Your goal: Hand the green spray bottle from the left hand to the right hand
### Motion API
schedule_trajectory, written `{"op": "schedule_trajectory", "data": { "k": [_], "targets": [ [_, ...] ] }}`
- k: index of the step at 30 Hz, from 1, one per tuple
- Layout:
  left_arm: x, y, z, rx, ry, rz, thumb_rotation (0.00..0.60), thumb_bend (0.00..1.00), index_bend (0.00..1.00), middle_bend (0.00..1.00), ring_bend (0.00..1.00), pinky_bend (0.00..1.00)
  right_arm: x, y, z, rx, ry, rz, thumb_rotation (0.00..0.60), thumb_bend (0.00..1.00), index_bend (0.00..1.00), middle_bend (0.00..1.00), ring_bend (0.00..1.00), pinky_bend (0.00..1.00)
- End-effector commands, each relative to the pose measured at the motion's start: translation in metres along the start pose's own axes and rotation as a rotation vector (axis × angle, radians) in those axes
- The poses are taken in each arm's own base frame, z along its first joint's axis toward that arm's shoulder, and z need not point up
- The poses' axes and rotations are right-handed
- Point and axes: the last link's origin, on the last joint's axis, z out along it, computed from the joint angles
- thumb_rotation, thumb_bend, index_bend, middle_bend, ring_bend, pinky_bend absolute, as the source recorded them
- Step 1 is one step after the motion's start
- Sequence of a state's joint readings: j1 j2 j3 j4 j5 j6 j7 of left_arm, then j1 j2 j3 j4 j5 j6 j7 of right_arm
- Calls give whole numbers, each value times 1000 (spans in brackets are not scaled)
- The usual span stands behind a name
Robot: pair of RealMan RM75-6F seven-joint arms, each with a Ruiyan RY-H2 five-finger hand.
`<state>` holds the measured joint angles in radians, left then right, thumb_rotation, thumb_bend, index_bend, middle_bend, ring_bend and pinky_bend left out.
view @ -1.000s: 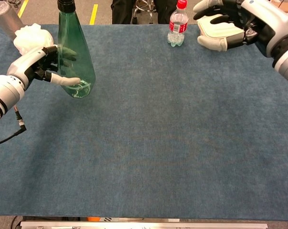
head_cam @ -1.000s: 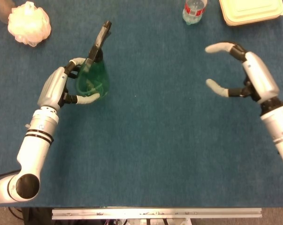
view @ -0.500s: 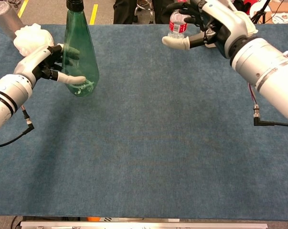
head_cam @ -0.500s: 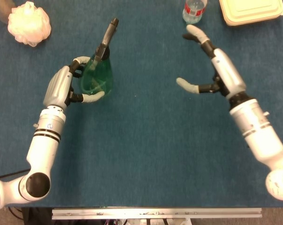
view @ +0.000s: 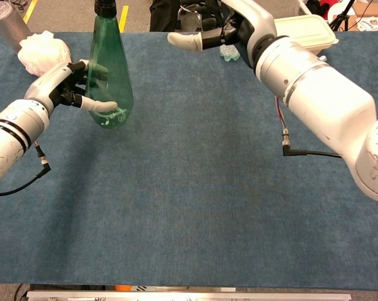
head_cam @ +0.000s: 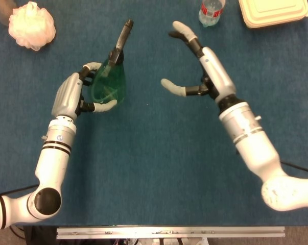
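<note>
The green spray bottle is held upright above the blue table at our left, gripped low on its body by our left hand; to its right, apart from it, our right hand hangs with fingers spread, holding nothing

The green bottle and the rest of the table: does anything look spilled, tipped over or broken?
Nothing stands out. The green spray bottle is upright in the left hand; the right hand is open beside it.
</note>
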<state>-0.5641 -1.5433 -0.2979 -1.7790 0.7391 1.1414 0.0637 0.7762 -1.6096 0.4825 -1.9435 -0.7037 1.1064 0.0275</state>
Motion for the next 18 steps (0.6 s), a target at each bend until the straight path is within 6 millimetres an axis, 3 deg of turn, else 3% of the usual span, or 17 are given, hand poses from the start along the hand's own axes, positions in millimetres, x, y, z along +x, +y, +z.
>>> {"op": "schedule_trajectory", "data": {
  "k": [1, 9, 18],
  "targets": [
    [-1, 2, 0, 0, 0, -2, 600, 173, 235, 331, 263, 399, -9, -6, 6, -4, 2, 14, 600, 212, 36, 126, 0, 20],
    [-7, 6, -4, -1, -5, -9, 600, 173, 233, 324, 263, 400, -14, -1, 8, -11, 16, -8, 600, 219, 36, 126, 0, 20],
    [-25, 17, -6, -21, -32, -3, 600, 173, 229, 324, 263, 400, -4, 5, 6, -11, 42, -18, 600, 219, 36, 121, 0, 20]
  ]
}}
